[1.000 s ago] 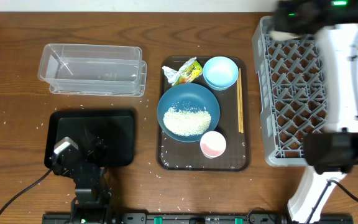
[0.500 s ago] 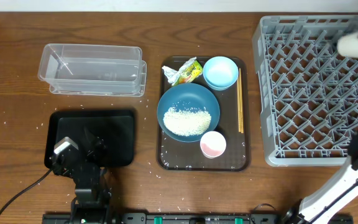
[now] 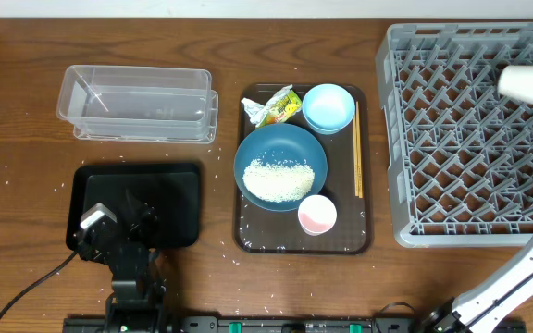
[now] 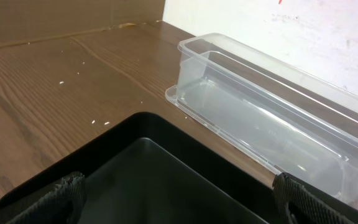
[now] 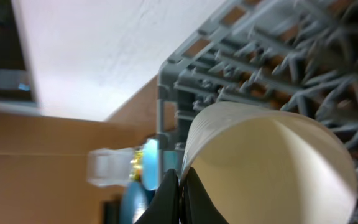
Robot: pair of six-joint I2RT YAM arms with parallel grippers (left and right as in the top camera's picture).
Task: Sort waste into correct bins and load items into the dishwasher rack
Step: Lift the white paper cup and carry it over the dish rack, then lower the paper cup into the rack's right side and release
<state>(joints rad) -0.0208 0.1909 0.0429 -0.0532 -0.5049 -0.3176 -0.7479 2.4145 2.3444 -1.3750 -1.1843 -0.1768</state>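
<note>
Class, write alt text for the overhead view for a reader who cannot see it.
A white cup shows over the right side of the grey dishwasher rack. Left of it, a brown tray holds a dark blue bowl of rice, a light blue bowl, a pink cup, chopsticks and a wrapper; a clear tub and black tray lie further left.

I see a dark brown wood-grain desk (image 3: 7, 240), with a plain white wall (image 4: 241, 25) behind it.

Black left gripper (image 4: 180, 202); seemingly white right arm (image 3: 514, 281)
</note>
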